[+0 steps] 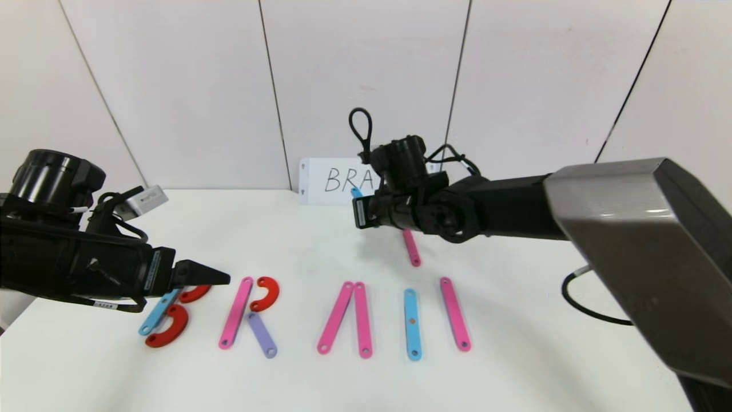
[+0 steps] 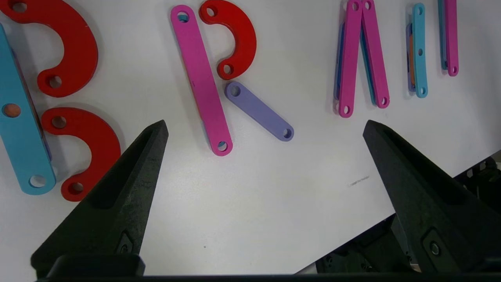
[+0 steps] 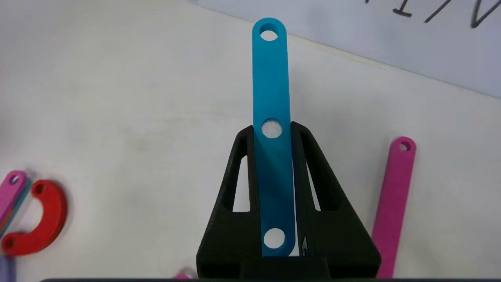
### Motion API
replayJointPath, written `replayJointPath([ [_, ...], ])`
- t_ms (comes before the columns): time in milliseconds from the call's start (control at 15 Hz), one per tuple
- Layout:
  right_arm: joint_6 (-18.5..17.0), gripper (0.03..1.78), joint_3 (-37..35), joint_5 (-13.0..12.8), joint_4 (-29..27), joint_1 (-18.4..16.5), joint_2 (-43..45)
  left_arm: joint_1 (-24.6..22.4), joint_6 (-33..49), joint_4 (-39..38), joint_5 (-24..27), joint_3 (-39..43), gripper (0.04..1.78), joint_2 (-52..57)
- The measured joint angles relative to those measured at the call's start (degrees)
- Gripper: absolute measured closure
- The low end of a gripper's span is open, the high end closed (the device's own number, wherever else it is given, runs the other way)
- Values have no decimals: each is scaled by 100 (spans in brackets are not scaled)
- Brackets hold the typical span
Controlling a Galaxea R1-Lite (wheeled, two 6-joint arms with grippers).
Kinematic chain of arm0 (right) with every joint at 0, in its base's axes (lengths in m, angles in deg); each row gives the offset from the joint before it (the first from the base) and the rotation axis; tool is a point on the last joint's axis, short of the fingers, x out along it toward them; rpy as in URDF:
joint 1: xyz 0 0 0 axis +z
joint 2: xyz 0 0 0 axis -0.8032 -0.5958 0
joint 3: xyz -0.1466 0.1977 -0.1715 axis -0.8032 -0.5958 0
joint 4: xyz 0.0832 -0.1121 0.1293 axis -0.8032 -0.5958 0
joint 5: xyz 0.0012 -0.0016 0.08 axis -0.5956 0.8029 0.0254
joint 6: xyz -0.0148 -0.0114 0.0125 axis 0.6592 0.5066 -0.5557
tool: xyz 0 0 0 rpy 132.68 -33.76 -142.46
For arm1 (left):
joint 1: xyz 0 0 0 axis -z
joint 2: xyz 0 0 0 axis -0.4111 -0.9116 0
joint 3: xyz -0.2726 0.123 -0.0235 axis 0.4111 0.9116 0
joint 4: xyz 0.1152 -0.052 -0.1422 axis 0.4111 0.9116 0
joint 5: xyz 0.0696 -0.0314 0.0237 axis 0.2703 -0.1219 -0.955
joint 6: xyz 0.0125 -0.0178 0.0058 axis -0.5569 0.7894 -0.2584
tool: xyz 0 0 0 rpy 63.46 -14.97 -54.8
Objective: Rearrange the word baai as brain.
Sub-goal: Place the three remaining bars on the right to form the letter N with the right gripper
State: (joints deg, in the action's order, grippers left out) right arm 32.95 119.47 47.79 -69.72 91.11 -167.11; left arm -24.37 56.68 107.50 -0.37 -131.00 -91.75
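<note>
In the head view, the right gripper (image 1: 361, 213) is hovering mid-frame before the white card (image 1: 334, 180), while the strip letters (image 1: 343, 317) are lying lower centre. In the left wrist view, the left gripper (image 2: 264, 129) is hanging spread wide. In the right wrist view, the fingers (image 3: 313, 156) are clamping a blue strip (image 3: 272, 98).

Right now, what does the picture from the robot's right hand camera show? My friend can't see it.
The right gripper is shut on a blue strip with three holes, holding it above the white table. A pink strip lies beside it, a red curve sits off to the other side, and a white card with handwriting stands behind.
</note>
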Motion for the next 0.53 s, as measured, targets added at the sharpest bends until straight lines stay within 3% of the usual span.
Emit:
replayJointPath([
  [267, 372, 154, -1474, 453, 83, -139, 1229, 12, 1, 2, 0, 10, 8, -4],
  [533, 761, 154, -3181, 1141, 273, -552, 2400, 21, -2, 2, 0, 17, 8, 0],
])
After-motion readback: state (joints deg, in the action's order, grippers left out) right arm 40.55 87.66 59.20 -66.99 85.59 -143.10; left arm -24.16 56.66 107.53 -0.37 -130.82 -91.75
